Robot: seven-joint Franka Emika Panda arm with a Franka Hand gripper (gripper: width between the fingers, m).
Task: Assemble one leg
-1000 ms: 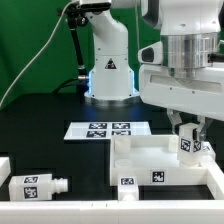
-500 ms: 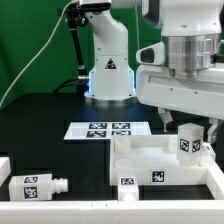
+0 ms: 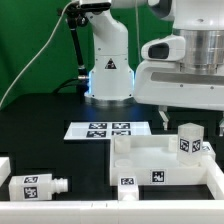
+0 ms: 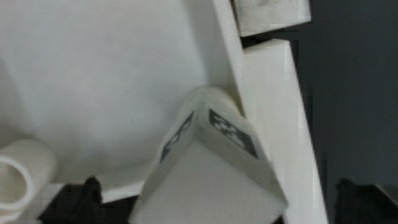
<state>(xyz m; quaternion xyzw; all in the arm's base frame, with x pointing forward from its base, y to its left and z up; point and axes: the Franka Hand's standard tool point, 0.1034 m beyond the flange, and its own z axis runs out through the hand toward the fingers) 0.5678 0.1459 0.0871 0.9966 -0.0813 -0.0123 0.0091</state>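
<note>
A leg (image 3: 188, 141), a small white post with a black-and-white tag, stands upright on the near right corner of the large flat white piece (image 3: 160, 160). My gripper (image 3: 188, 122) hangs just above the leg, open and empty, its dark fingers (image 3: 164, 119) apart on either side. In the wrist view the leg (image 4: 222, 150) fills the middle, and the gripper (image 4: 222, 205) has a dark fingertip low on each side of the leg, clear of it. Another leg (image 3: 38, 185) lies on its side at the front of the exterior view's left.
The marker board (image 3: 105, 129) lies on the black table in front of the arm's base (image 3: 108, 75). A white part (image 3: 5, 166) sits at the left edge. A small tagged part (image 3: 128, 182) lies against the flat piece's front. A round white socket (image 4: 18, 175) shows in the wrist view.
The gripper has opened and let go of the leg, staying at about the same height. The leg stays standing on the flat piece's corner.
</note>
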